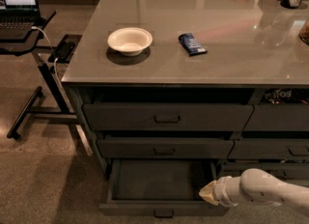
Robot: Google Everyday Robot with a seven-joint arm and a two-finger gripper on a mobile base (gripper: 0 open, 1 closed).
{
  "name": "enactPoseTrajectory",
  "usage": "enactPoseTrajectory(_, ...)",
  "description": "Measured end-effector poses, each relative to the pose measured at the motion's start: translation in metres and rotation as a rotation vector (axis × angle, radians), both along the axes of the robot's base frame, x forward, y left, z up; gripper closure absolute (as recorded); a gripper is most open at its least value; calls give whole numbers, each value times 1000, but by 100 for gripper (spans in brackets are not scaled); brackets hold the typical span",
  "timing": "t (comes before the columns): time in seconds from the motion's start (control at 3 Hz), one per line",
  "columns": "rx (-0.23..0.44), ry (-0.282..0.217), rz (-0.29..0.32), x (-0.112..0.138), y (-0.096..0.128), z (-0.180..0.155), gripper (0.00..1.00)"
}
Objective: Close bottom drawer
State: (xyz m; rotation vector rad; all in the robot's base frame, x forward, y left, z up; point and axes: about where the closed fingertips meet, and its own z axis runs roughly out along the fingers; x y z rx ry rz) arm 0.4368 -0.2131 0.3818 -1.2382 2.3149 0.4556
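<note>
1. 1 wide, shallow dark-grey bottom drawer point(159, 182) stands pulled well out of the cabinet, its dark floor showing. It is the lowest of a stack of 3, and its slim front panel carries 1 small dark bar handle point(163, 213).
2. Above it sit 2 taller-fronted dark-grey drawers, the top drawer point(166, 117) and the middle drawer point(164, 148). Each has 1 bar handle, and both fronts lie far back of the bottom drawer's front.
3. 1 tan-tipped hand point(208, 194) on 1 white, rounded arm point(263, 189) reaches in from the lower right. The hand is at the right front corner of the bottom drawer, just above the front panel. I cannot tell whether it touches the drawer, but it is clenched.
4. To the right is 1 neighbouring stack of narrower dark-grey drawers point(280, 118), cut off by the frame edge.
5. On the glossy grey tabletop point(231, 59) lie, among other things, 1 round white bowl point(129, 40) and 1 flat dark-blue packet point(192, 43) — near each other but apart.
6. At the far left, 1 open laptop point(17, 1) rests on 1 black rolling stand point(46, 78).
</note>
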Motion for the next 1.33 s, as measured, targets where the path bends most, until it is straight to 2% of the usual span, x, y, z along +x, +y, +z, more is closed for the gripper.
enactPoseTrajectory(0.33, 34, 6, -35, -11, 13, -77, 100)
enactPoseTrajectory(1.0, 17, 13, -23, -15, 17, -85, 100)
enactPoseTrajectory(1.33, 22, 20, -6, -25, 11, -119, 100)
